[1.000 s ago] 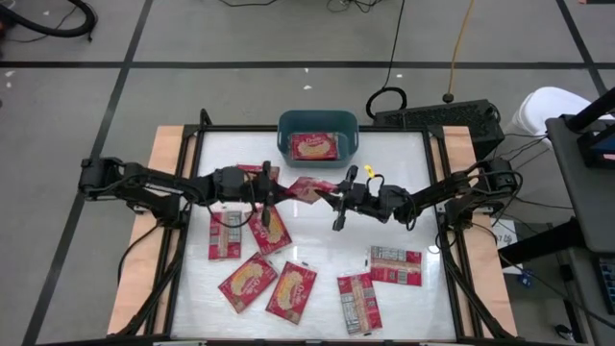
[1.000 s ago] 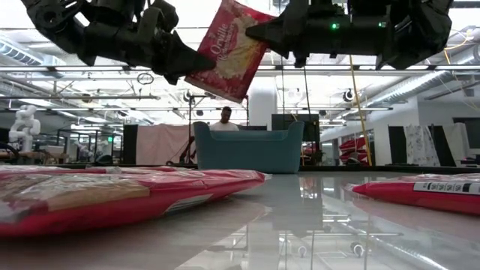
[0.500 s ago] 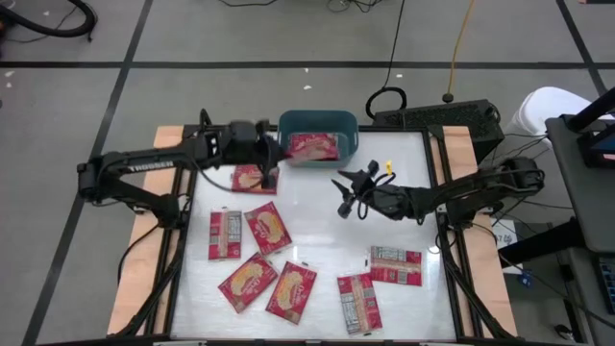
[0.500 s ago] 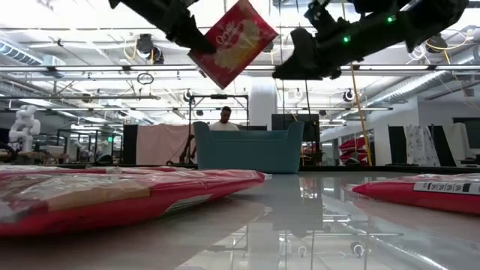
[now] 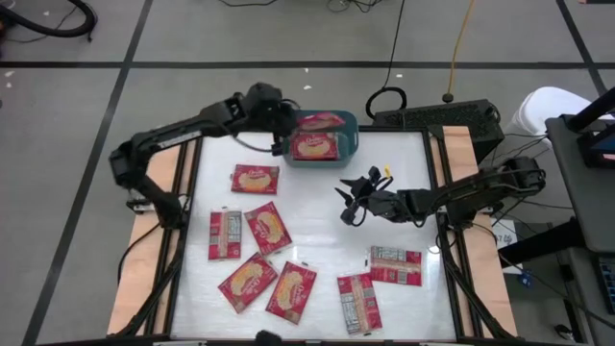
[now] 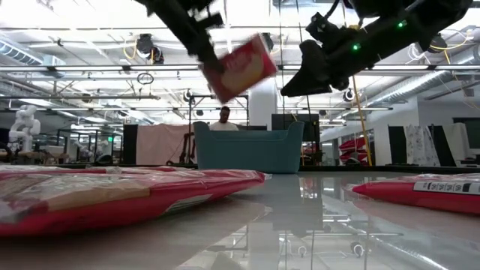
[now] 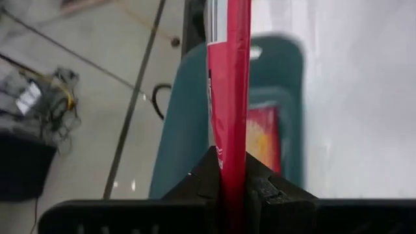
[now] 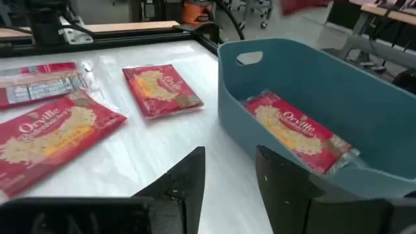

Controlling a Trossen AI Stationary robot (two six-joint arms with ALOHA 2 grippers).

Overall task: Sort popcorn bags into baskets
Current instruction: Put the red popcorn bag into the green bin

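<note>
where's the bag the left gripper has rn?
High view: popcorn bag is pinched in the left gripper, above the teal bin at the table's far edge, over the packet inside.

Table (image 5: 317,207): white glossy top with wooden side strips. Bin (image 5: 349,140) stands at the far edge, centre. One bag (image 5: 255,179) lies just left and in front of the bin. Two bags (image 5: 248,231) lie side by side farther out from it; two more (image 5: 269,285) near the front edge, left of centre. Two grey-panel bags (image 5: 380,279) lie front right, well apart from the bin.
</note>
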